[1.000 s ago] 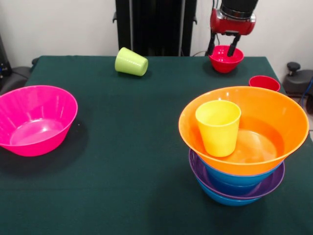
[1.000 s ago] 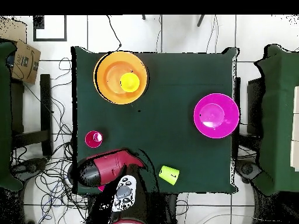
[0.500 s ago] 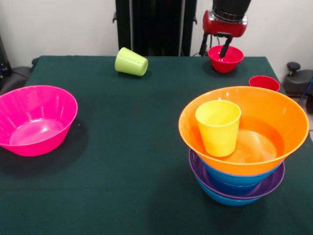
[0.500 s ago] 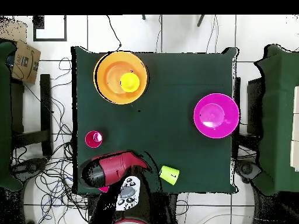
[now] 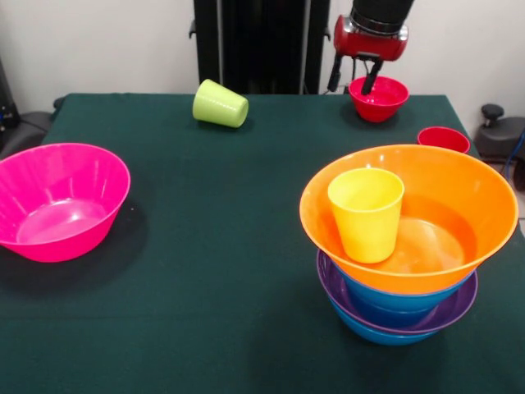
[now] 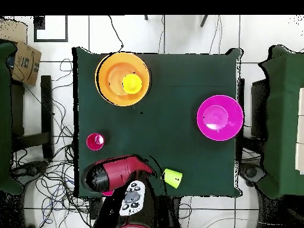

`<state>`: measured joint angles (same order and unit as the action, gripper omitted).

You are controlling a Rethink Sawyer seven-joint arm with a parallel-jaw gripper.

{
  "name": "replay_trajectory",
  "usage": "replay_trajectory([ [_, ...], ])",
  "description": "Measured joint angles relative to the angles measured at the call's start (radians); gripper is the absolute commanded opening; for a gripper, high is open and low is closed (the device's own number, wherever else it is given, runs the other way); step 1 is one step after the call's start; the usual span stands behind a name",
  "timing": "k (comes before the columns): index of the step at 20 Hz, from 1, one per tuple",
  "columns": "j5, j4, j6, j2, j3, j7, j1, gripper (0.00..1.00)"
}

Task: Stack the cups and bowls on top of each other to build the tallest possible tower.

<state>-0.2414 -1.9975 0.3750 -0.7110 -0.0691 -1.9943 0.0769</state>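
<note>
The tower stands at the front right: blue and purple bowls [image 5: 449, 313] under a wide orange bowl [image 5: 463, 176] [image 6: 110, 74]. An upright yellow cup [image 5: 366, 213] [image 6: 132, 83] sits inside the orange one. My gripper [image 5: 351, 84] hangs open over the left rim of a small red bowl [image 5: 382, 98] at the far edge. One finger is above its inside and the other is outside to its left. A red cup [image 5: 444, 138] [image 6: 95, 141] stands upright nearby. The lime cup [image 5: 220, 104] [image 6: 172, 177] lies on its side. A large pink bowl [image 5: 57, 199] [image 6: 219, 117] sits alone.
The dark green table [image 5: 230, 263] has open cloth between the pink bowl and the tower. In the overhead view the arm's red head [image 6: 116, 172] covers most of the small red bowl. A cardboard box [image 6: 22, 59] and cables lie beside the table.
My gripper has shifted left and slightly down, from straddling the small red bowl to hanging over its left rim. The bowl and everything else stayed put.
</note>
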Motion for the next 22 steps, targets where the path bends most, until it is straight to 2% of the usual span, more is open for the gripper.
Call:
replay_trajectory([
  [10,0.003,0.000,-0.007,0.027,0.001,0.000,0.000,1.00],
  [22,0.003,-0.019,-0.159,0.085,0.058,0.000,-0.038,1.00],
])
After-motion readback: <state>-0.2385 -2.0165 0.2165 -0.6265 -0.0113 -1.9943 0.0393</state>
